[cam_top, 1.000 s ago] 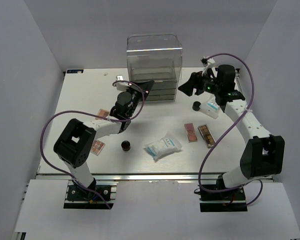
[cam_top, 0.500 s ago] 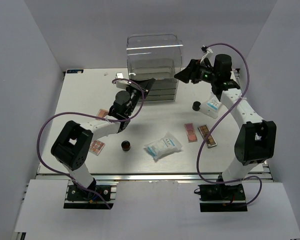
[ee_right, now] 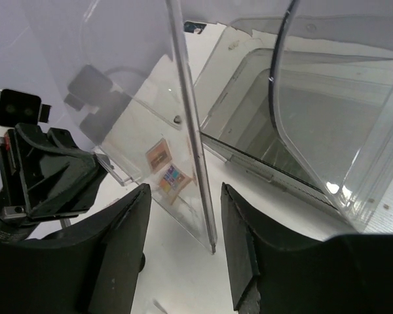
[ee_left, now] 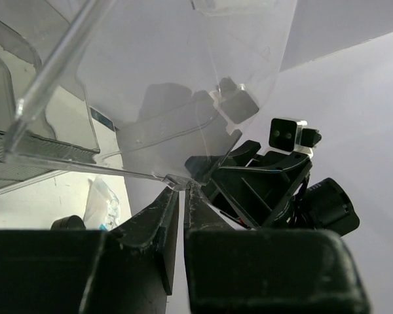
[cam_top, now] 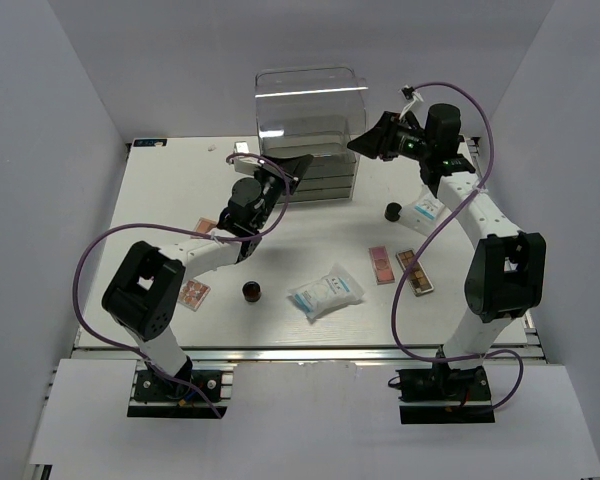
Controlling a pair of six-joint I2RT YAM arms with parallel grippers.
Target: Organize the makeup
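The makeup lies on the white table: a pink palette, a brown palette, a white-blue crinkly packet, a round dark jar, a black cylinder, and two palettes on the left. My left gripper is at the front left of the clear acrylic box, its jaws shut on a thin clear edge. My right gripper is open at the box's right side, straddling a clear panel edge.
A white carton lies beside the black cylinder. The box has drawers low at its front. Grey walls close in the table on three sides. Each arm's purple cable loops out over the table.
My right gripper has risen and swung left, from beside the white carton up to the box's right side. My left gripper has hardly moved at the box's front left.
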